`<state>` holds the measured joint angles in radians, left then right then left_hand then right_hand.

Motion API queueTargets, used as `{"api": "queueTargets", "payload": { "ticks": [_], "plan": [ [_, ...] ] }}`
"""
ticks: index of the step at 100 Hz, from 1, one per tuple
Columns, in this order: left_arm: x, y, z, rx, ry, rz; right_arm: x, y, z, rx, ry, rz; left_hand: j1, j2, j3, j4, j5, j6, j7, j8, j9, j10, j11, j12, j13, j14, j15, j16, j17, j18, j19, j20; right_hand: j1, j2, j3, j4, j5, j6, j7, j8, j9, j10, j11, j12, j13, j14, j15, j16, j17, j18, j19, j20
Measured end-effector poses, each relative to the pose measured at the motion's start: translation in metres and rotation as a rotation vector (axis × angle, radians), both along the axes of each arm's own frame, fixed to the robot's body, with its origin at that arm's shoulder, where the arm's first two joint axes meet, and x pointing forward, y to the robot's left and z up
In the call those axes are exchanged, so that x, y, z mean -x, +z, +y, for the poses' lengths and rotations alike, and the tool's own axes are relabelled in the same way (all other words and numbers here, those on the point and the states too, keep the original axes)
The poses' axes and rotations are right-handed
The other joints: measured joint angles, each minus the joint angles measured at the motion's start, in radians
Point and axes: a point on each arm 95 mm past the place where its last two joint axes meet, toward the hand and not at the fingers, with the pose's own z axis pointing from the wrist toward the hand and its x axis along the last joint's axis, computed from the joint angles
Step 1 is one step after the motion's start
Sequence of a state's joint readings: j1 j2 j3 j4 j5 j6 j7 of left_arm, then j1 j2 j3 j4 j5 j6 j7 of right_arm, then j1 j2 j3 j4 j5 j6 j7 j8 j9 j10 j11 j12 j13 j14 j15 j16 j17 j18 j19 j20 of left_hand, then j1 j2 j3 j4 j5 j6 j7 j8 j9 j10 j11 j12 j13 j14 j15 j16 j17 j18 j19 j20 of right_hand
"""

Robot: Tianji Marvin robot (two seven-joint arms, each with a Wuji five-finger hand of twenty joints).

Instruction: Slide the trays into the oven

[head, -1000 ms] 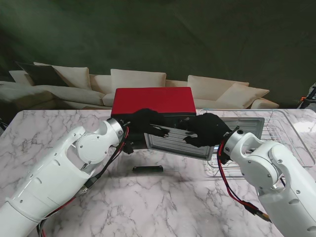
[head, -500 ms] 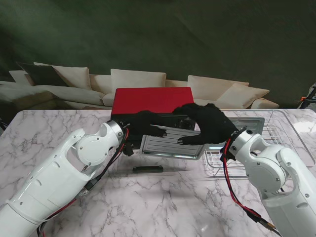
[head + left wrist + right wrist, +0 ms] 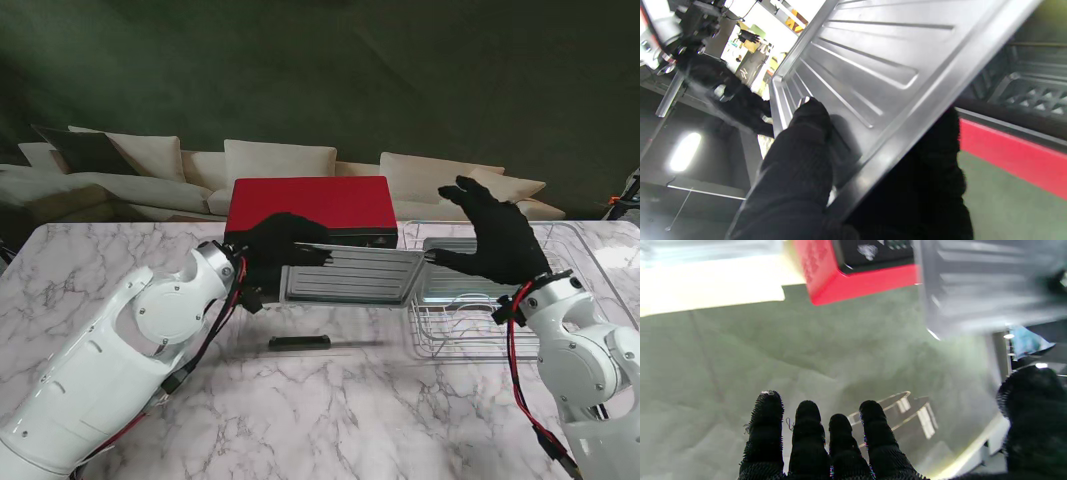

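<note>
The red oven stands at the middle back of the marble table, with its glass door folded down flat toward me. A ribbed metal tray hangs level just in front of the oven's mouth. My left hand is shut on the tray's left edge, and in the left wrist view the thumb presses on the tray. My right hand is raised to the right of the tray with its fingers spread, holding nothing. The right wrist view shows the oven and the blurred tray.
A metal wire basket sits on the right of the table, holding another metal tray. A pale sofa runs behind the table. The table's far edge lies just behind the oven.
My right hand has let go of the tray and lifted away to the right, opening. The left hand alone now holds the tray, which has levelled out nearer the oven.
</note>
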<state>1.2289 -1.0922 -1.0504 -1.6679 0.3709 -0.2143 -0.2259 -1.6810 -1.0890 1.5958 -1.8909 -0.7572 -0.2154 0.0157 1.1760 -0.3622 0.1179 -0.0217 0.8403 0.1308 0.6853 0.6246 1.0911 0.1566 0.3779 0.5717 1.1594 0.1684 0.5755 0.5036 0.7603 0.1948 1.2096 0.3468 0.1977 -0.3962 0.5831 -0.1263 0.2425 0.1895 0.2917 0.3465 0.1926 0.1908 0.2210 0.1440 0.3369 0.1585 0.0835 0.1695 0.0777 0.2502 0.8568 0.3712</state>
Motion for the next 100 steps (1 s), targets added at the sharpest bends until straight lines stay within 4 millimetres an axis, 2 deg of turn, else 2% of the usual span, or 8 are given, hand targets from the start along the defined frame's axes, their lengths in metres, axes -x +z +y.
{"api": "queueTargets", "payload": {
  "ticks": [12,17,35,58,64,72,92,100],
  "plan": [
    [0.004,0.013,0.002,0.024,-0.002,-0.029,0.006,-0.021,-0.017,-0.012,-0.057,0.058,0.000,0.000,0.000,0.000,0.000,0.000,-0.001,0.004,0.000,0.000,0.000,0.000,0.000,0.000,0.000,0.000,0.000,0.000,0.000,0.000,-0.061,0.000,-0.006,0.000,-0.003,0.027,-0.128,-0.053,0.031,0.010,-0.186,-0.087,-0.025,-0.009,-0.032,-0.016,-0.025,-0.023,-0.033,-0.059],
    [0.006,0.018,0.003,0.033,-0.004,-0.041,0.010,-0.030,-0.021,-0.020,-0.073,0.088,0.000,0.000,0.000,0.000,0.000,0.000,-0.001,0.008,0.000,0.000,0.000,0.000,0.000,0.000,0.000,0.000,0.000,0.000,0.000,0.000,-0.064,-0.004,0.002,0.000,-0.016,0.034,-0.172,-0.065,0.046,0.014,-0.222,-0.115,-0.026,-0.010,-0.037,-0.031,-0.031,-0.024,-0.043,-0.076],
    [0.011,0.030,0.005,0.084,-0.008,-0.071,0.017,-0.058,-0.030,-0.029,-0.115,0.160,0.000,0.000,0.000,0.000,0.000,0.000,-0.003,0.013,0.000,0.000,0.000,0.001,0.000,-0.001,0.000,0.000,0.000,-0.001,0.000,-0.012,-0.125,-0.067,0.065,-0.013,-0.042,0.037,-0.207,-0.067,0.069,0.014,-0.234,-0.133,-0.023,-0.011,-0.039,-0.039,-0.037,-0.025,-0.074,-0.107],
    [0.020,0.037,0.003,0.123,-0.028,-0.088,0.018,-0.075,-0.022,-0.165,-0.087,0.243,0.000,0.000,0.000,0.000,0.000,0.000,-0.003,0.015,0.000,0.000,0.000,0.001,0.000,-0.001,0.000,0.000,0.000,-0.001,0.000,-0.012,-0.135,-0.076,0.089,-0.021,-0.091,0.017,-0.171,0.013,0.092,-0.013,-0.235,-0.122,-0.022,-0.011,-0.039,-0.037,-0.050,-0.017,-0.119,-0.109],
    [0.020,0.037,0.002,0.126,-0.029,-0.090,0.019,-0.077,-0.018,-0.190,-0.059,0.264,0.000,0.000,0.000,0.000,0.000,0.000,-0.003,0.016,0.000,0.000,0.000,0.001,0.000,-0.001,0.001,0.000,0.000,-0.001,0.000,-0.012,-0.135,-0.087,0.090,-0.021,-0.091,0.014,-0.171,0.040,0.087,-0.013,-0.165,-0.072,-0.003,-0.011,-0.033,-0.026,-0.051,0.000,-0.132,-0.107],
    [0.021,0.036,0.000,0.130,-0.030,-0.090,0.019,-0.080,-0.011,-0.205,-0.026,0.296,0.000,0.000,0.000,0.000,0.000,0.000,-0.004,0.020,0.000,0.000,0.000,0.001,0.000,-0.001,0.001,0.000,0.000,-0.001,0.000,-0.012,-0.135,-0.087,0.091,-0.021,-0.091,0.014,-0.173,0.084,0.028,-0.014,-0.011,0.014,0.030,-0.010,-0.025,-0.021,-0.048,0.007,-0.141,-0.081],
    [0.023,0.036,-0.005,0.148,-0.041,-0.081,0.019,-0.081,0.003,-0.300,0.041,0.338,0.001,0.000,0.000,0.000,0.000,0.000,-0.004,0.022,0.000,0.000,0.000,0.001,0.000,-0.001,0.001,0.000,0.000,-0.001,0.000,-0.012,-0.133,-0.124,0.102,-0.021,-0.090,0.014,-0.145,0.131,0.013,-0.014,0.100,0.060,0.070,-0.008,-0.003,0.011,-0.007,0.024,-0.146,-0.053],
    [0.023,0.036,-0.007,0.153,-0.044,-0.081,0.018,-0.081,0.009,-0.309,0.060,0.337,0.001,0.000,0.000,0.000,0.000,0.000,-0.004,0.022,0.000,0.000,0.000,0.001,0.000,-0.001,0.001,0.000,0.000,-0.001,0.000,-0.012,-0.093,-0.136,0.096,-0.021,-0.090,0.013,-0.104,0.147,0.013,-0.014,0.146,0.067,0.102,-0.007,0.021,0.034,0.023,0.025,-0.107,-0.019]
  ]
}}
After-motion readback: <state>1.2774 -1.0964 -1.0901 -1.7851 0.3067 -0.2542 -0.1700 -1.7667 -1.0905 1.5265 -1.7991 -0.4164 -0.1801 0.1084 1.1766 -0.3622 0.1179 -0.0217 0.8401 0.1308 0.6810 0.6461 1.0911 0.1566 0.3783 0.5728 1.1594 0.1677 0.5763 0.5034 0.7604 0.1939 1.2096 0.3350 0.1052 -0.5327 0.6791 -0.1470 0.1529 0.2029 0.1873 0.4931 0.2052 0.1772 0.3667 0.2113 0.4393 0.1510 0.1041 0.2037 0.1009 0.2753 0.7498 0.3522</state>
